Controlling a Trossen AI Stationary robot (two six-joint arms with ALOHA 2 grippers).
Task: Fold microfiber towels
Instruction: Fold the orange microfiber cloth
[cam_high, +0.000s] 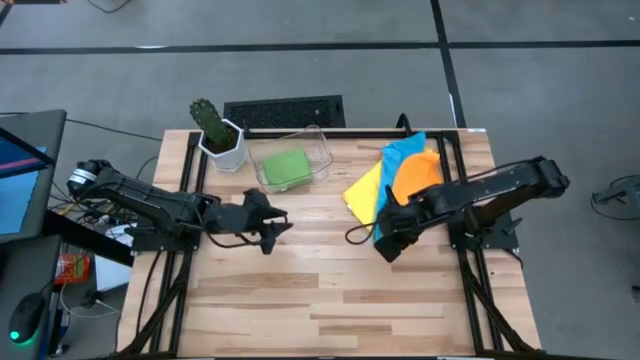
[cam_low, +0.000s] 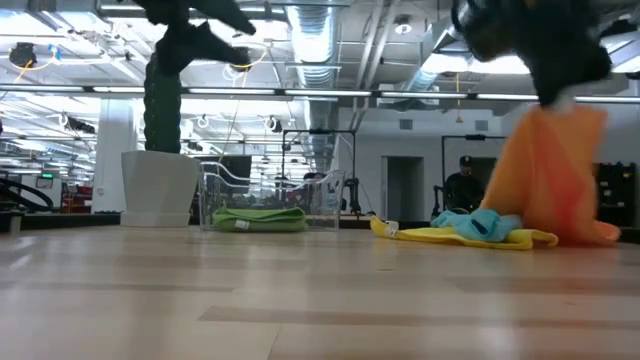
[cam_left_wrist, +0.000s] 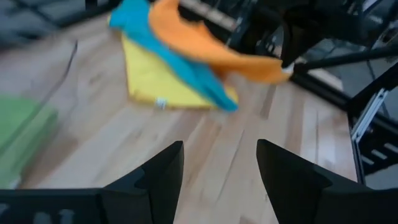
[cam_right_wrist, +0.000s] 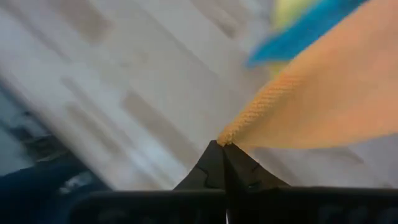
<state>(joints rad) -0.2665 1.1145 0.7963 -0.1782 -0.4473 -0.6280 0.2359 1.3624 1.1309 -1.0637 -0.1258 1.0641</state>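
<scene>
The right claw (cam_right_wrist: 222, 149) pinches a corner of the orange towel (cam_right_wrist: 336, 99) above the wooden table (cam_right_wrist: 124, 93).

Four towels (cam_high: 405, 170) (one per colour), one bin (cam_high: 322, 150), one plant (cam_high: 216, 130).

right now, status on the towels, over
Right gripper shut on orange towel, lifting it. Left gripper open, empty. Blue towel and yellow towel underneath. Nothing blocking.

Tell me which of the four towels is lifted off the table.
The orange towel: it hangs from the right gripper, jaws shut on its corner. The yellow towel and blue towel lie on the table; the green towel sits in the clear bin.
</scene>
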